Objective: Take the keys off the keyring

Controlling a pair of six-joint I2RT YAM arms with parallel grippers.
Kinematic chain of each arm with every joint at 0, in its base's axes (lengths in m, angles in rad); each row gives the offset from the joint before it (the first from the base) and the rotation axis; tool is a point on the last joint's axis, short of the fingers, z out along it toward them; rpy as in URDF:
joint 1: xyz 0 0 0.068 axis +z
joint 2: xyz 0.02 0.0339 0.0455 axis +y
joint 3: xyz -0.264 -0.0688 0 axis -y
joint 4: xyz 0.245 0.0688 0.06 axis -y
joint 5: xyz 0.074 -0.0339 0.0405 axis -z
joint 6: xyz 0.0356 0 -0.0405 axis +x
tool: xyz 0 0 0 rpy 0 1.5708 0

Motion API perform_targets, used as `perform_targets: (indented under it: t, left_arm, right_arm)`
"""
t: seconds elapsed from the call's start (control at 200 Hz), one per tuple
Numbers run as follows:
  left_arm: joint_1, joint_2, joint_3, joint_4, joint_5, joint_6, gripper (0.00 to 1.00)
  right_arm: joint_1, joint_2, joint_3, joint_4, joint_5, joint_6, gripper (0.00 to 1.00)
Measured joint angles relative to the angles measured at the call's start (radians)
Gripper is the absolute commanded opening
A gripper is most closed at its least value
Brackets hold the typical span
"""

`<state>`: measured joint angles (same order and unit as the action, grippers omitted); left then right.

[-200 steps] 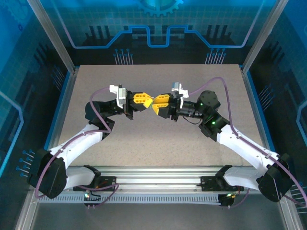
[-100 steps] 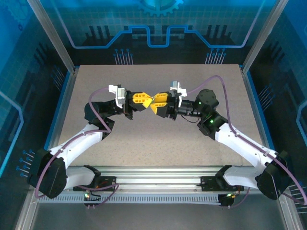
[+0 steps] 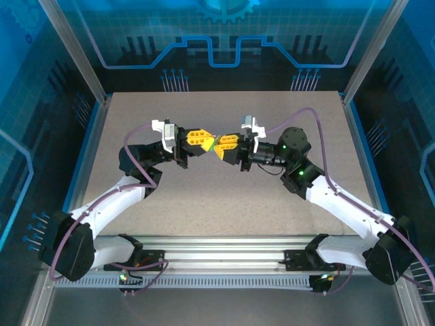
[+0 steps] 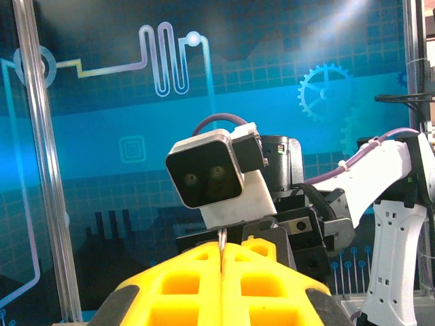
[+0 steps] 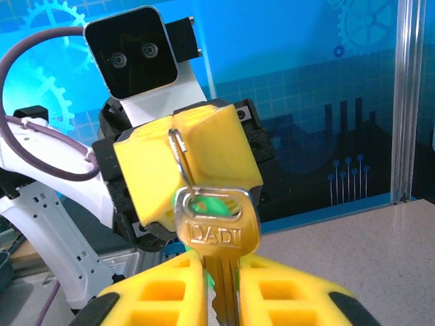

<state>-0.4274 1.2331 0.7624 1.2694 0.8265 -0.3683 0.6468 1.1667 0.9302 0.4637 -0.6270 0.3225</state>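
Note:
Both grippers meet in mid-air over the middle of the table. My left gripper [image 3: 208, 140] is shut on the keyring [image 4: 222, 246], a thin wire ring seen edge-on between its yellow fingers. From the right wrist, the keyring [image 5: 178, 153] sticks out of the left gripper's fingers [image 5: 146, 170]. A brass key [image 5: 217, 227] stamped DADI hangs from it. My right gripper [image 5: 221, 272] is closing on this key's blade, the head standing above the jaws. Something green [image 5: 216, 204] shows through the key's hole and behind the blade; I cannot tell what it is.
The speckled grey table [image 3: 224, 197] lies below the grippers. Aluminium frame posts [image 3: 75, 51] and blue printed panels enclose it on three sides. A rail [image 3: 224, 244] with the arm bases runs along the near edge.
The right gripper's jaws have narrowed around the key's blade. Both grippers are about where they were a second ago.

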Motion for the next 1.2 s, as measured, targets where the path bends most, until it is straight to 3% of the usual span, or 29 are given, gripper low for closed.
perform_targets:
  t: [0.295,0.39,0.881,0.986,1.106,1.196]
  left_arm:
    - [0.0,0.0,0.0,0.009,-0.001,0.0,0.0]
    - [0.0,0.0,0.0,0.008,-0.002,0.001,0.0]
    - [0.0,-0.003,0.0,-0.042,0.0,0.019,0.0]
    - [0.0,-0.004,0.0,-0.043,0.0,0.02,0.0]
    - [-0.004,-0.005,0.0,-0.045,0.005,0.026,0.0]
    - [-0.004,-0.007,0.0,-0.045,0.005,0.027,0.0]
  right_arm:
    - [-0.002,-0.038,-0.003,-0.046,0.008,-0.02,0.06]
    - [-0.002,-0.047,-0.003,-0.06,0.011,-0.021,0.14]
    - [0.021,-0.068,0.009,-0.143,0.126,-0.085,0.15]
    - [0.024,-0.068,0.009,-0.143,0.135,-0.093,0.24]
    - [0.027,-0.068,0.011,-0.142,0.158,-0.098,0.25]
    - [0.027,-0.068,0.013,-0.142,0.168,-0.109,0.13]
